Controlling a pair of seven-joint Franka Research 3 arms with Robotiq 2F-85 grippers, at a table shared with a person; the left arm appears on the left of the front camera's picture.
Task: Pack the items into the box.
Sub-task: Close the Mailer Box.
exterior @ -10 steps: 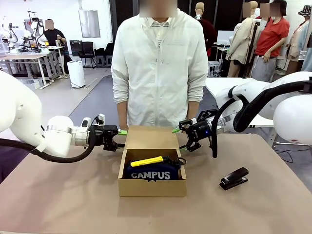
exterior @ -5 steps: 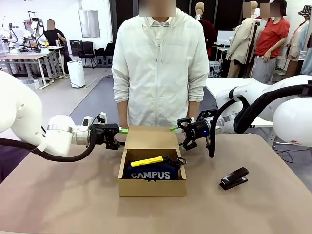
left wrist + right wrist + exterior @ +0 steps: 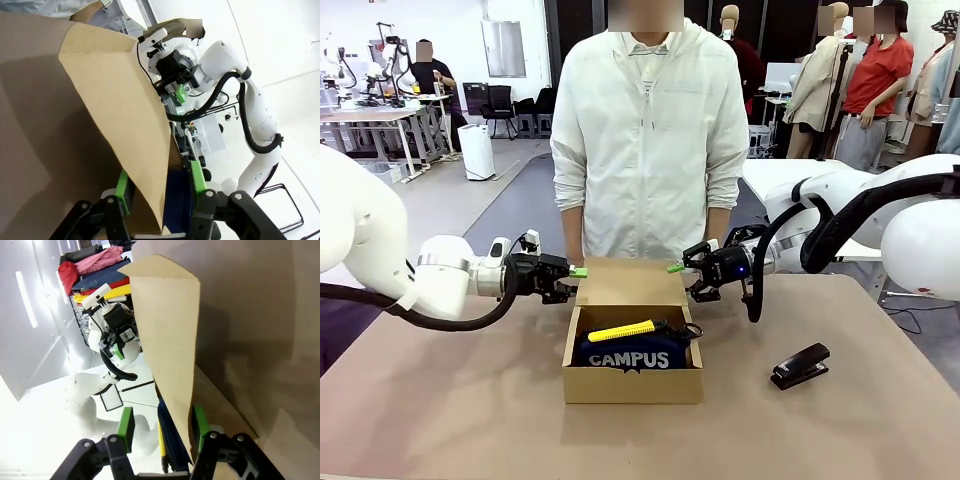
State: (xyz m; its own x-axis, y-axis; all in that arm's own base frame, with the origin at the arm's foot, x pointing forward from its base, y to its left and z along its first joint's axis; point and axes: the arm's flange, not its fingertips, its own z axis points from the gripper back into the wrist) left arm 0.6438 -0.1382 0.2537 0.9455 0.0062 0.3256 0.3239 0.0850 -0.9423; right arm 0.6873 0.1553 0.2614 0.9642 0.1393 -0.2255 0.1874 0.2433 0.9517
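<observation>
Front view: pencil pouch (image 3: 630, 357) and yellow tool (image 3: 621, 330) lie packed; left claw (image 3: 575, 272) and right claw (image 3: 676, 267) half-spread straddle the lid flap (image 3: 630, 282), next pinching and folding it down

The room is big and bright, like a workshop. The floor (image 3: 510, 205) is smooth and grey. Far back on one side there are work tables (image 3: 375, 118) with stuff on top, and a person stands there. Near them are black chairs (image 3: 500, 105) and a white bin (image 3: 476, 151) on the floor. The back wall (image 3: 460, 40) is white, with a grey panel (image 3: 504, 48) on it. Next to it the wall turns dark. Another white table (image 3: 770, 180) stands on the other side. Up close is a big brown table (image 3: 450, 400).
</observation>
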